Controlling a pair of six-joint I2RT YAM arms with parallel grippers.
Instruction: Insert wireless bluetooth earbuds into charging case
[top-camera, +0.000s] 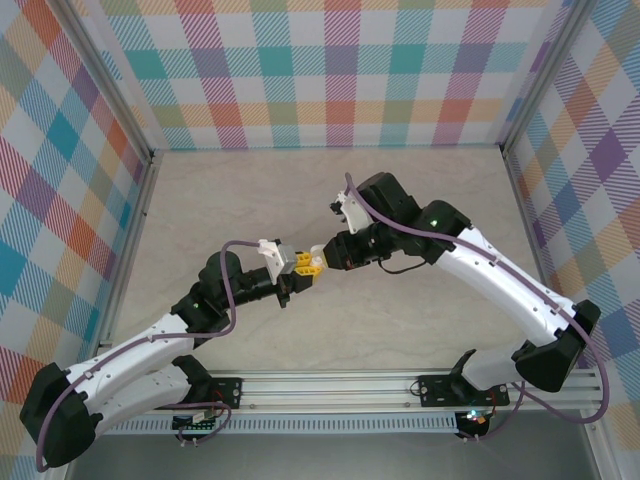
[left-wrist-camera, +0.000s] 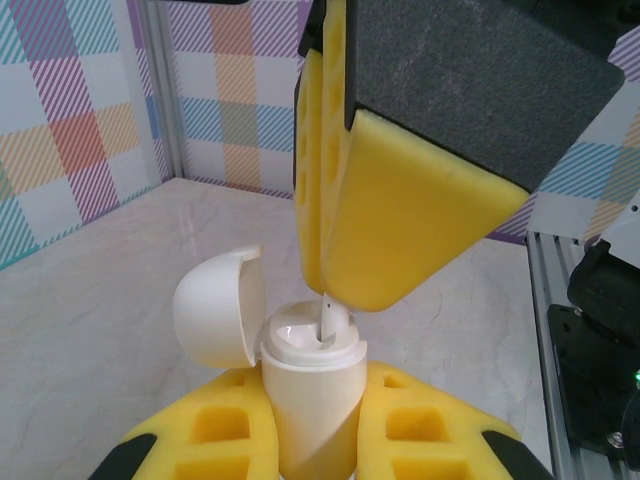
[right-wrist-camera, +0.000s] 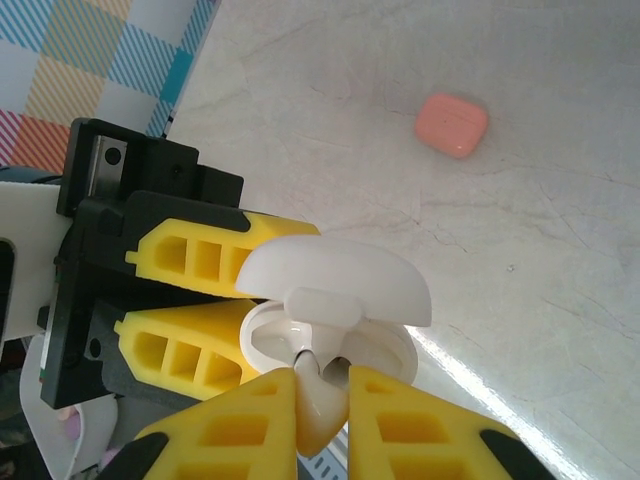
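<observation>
Above the middle of the counter (top-camera: 250, 200), the two arms meet, one reaching in from the near left and one from the near right. Their two hands sit tip to tip, just beside each other.

The left hand (top-camera: 298, 272) is clamped on one white case (left-wrist-camera: 310, 400), its two yellow fingers (left-wrist-camera: 200, 440) pressing the case's body from either side. The case stands upright in that grip, held clear of the counter. Its rounded lid (left-wrist-camera: 215, 305) is swung open and hangs off the left side of the body in the left wrist view, leaving the top face bare.

The right hand (right-wrist-camera: 322, 400) is pinched shut on one white earbud (left-wrist-camera: 329, 318). Its two yellow fingers (right-wrist-camera: 420, 430) close on the bud from both sides, with the bud's pale body showing in the narrow gap between them. From the left wrist view, this hand comes down from above and slightly to the right, and the earbud's thin stem points down into the case's open top, its tip touching the recessed face there. Whether the stem sits in a socket cannot be told.

One coral-pink case (right-wrist-camera: 452, 124) lies flat on the counter with its lid closed, well apart from both hands.

That makes two cases, one white and one coral-pink, and one earbud, white.

Plaid walls (top-camera: 330, 70) in pastel checks stand on the left, far and right sides of the counter.
</observation>
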